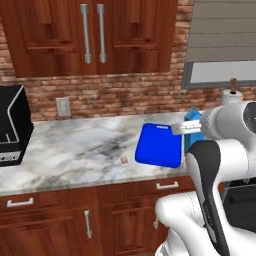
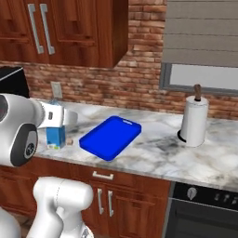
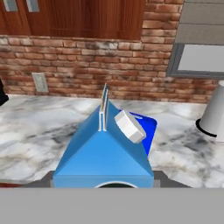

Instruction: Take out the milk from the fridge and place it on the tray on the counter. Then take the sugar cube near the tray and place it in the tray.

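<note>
Milk carton in your tool, just short of the tray.
On the desk, the sugar cube sits at the tray's nine o'clock; your tool grips the milk at its gabled top, at the tray's three o'clock; paper-towel roll far right.

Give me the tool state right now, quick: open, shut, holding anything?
Tool: closed on the milk, carton held upright near the tray, above the counter.
</note>
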You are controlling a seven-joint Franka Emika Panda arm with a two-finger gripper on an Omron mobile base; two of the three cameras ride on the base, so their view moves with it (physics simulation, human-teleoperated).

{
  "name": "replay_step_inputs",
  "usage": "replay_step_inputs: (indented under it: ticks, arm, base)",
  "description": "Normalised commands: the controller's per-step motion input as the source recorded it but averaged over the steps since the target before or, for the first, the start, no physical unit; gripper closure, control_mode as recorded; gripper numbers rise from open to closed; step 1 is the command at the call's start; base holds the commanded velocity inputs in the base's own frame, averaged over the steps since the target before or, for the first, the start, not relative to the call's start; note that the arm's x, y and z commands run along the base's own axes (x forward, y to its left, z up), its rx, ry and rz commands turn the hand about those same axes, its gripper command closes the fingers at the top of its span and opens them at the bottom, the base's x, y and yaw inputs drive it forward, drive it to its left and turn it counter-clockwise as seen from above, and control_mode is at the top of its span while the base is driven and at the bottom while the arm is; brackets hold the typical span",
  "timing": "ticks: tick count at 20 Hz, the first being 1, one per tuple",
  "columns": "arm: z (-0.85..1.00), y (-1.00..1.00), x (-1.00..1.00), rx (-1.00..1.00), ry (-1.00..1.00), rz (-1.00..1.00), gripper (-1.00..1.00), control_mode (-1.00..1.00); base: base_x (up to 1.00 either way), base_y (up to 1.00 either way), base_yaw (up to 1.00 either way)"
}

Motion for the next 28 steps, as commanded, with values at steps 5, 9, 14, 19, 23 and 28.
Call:
replay_step_inputs:
  ticks: [5,9,14,19,23,28]
  arm:
    - [0.0,0.0,0.0,0.0,0.0,0.0,1.0,1.0]
    - [0.0,0.0,0.0,0.0,0.0,0.0,1.0,1.0]
    - [0.0,0.0,0.0,0.0,0.0,0.0,1.0,1.0]
    - [0.0,0.0,0.0,0.0,0.0,0.0,1.0,1.0]
    - [0.0,0.0,0.0,0.0,0.0,0.0,1.0,1.0]
    - [0.0,0.0,0.0,0.0,0.0,0.0,1.0,1.0]
  base:
    - [0.32,0.35,-0.02]
    - [0.25,-0.11,-0.02]
    - [0.55,-0.15,0.0]
    - [0.58,0.0,0.0]
    - [0.31,-0.07,0.02]
    - [0.04,-0.2,0.0]
